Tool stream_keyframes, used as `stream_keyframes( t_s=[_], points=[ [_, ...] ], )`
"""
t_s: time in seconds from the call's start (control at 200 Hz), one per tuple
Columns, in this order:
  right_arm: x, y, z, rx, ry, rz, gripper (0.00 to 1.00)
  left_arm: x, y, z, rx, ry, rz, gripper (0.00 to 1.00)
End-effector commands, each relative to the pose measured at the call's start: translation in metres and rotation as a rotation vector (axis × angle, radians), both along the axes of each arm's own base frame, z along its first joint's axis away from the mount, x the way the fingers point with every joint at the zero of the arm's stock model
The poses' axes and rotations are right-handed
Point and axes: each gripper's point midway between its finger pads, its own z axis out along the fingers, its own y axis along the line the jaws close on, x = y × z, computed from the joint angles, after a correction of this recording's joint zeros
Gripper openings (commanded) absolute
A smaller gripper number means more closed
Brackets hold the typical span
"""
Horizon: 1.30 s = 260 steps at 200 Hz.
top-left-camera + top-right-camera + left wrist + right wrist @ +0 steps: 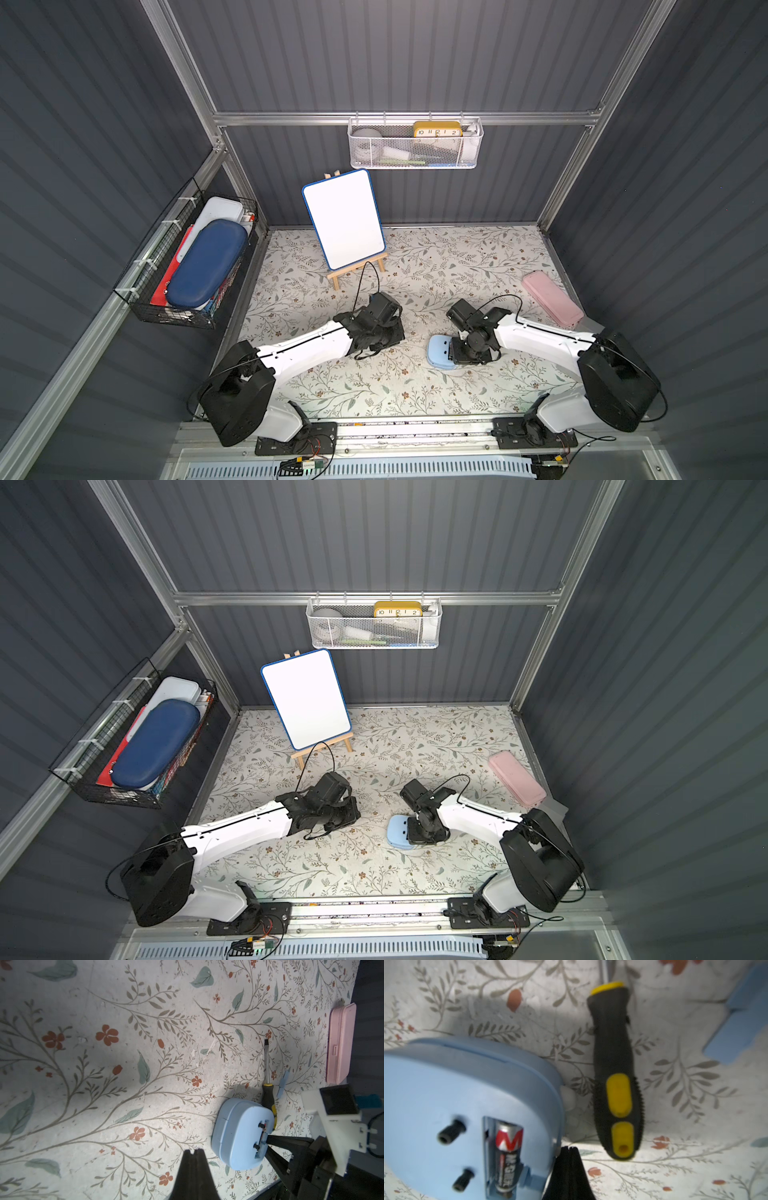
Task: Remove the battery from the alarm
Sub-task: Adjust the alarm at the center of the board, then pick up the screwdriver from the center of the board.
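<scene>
Right hand [569,1148]: fingers pressed together, empty, tip at edge of alarm [446,1088], just beside open battery slot; contact with casing unclear. Alarm lies face down on worktop [374,386], back up. Battery [507,1159] sits inside slot in alarm. Left hand [192,1150]: fingers together, empty, hovering over bare worktop well apart from alarm. Screwdriver [614,1076] lies just beyond alarm. Pink case [552,298] farther beyond alarm, near worktop edge.
</scene>
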Motion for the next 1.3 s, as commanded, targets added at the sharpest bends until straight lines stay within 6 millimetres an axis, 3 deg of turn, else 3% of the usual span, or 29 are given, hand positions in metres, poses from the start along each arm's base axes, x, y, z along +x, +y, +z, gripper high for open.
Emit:
stream_keyframes(
  t_s=[0.0,0.15,0.255,0.38,0.575,0.675,0.76,0.795,0.84,1.021,1.166,1.296],
  points=[
    [-0.001,0.022,0.006,0.062,0.006,0.001,0.0,-0.001,0.005,0.007,0.013,-0.013,0.0,0.0],
    [-0.005,0.044,0.006,0.126,-0.011,-0.011,0.0,-0.007,0.014,0.005,0.01,0.002,0.032,0.0],
    [0.006,0.062,0.008,0.197,-0.05,-0.031,0.0,-0.012,0.019,0.005,-0.002,0.004,0.045,0.0],
    [0.026,0.098,0.016,0.319,-0.091,-0.05,0.0,-0.014,0.025,0.005,0.008,0.013,0.06,0.0],
    [0.035,0.138,0.043,0.45,-0.073,-0.013,0.0,-0.015,0.031,0.009,0.012,0.001,0.079,0.0],
    [0.033,0.145,0.067,0.505,-0.086,0.027,0.0,-0.014,0.029,0.006,0.016,0.001,0.077,0.0],
    [0.032,0.129,0.087,0.459,-0.146,0.049,0.0,-0.01,0.028,0.001,0.035,0.007,0.083,0.0],
    [0.036,0.111,0.091,0.376,-0.199,0.039,0.0,-0.008,0.029,-0.002,0.047,0.011,0.091,0.0],
    [0.038,0.086,0.093,0.264,-0.244,0.033,0.09,-0.001,0.029,-0.003,0.055,0.01,0.106,0.01],
    [0.044,-0.004,0.094,-0.057,-0.307,-0.006,0.28,0.041,0.024,0.007,0.025,-0.04,0.101,0.24],
    [0.029,-0.034,0.072,-0.142,-0.207,-0.002,0.44,0.069,0.023,0.017,0.019,-0.09,0.095,0.24],
    [0.013,-0.034,0.042,-0.169,-0.062,0.037,0.51,0.081,0.017,0.022,0.003,-0.123,0.05,0.25]
  ],
)
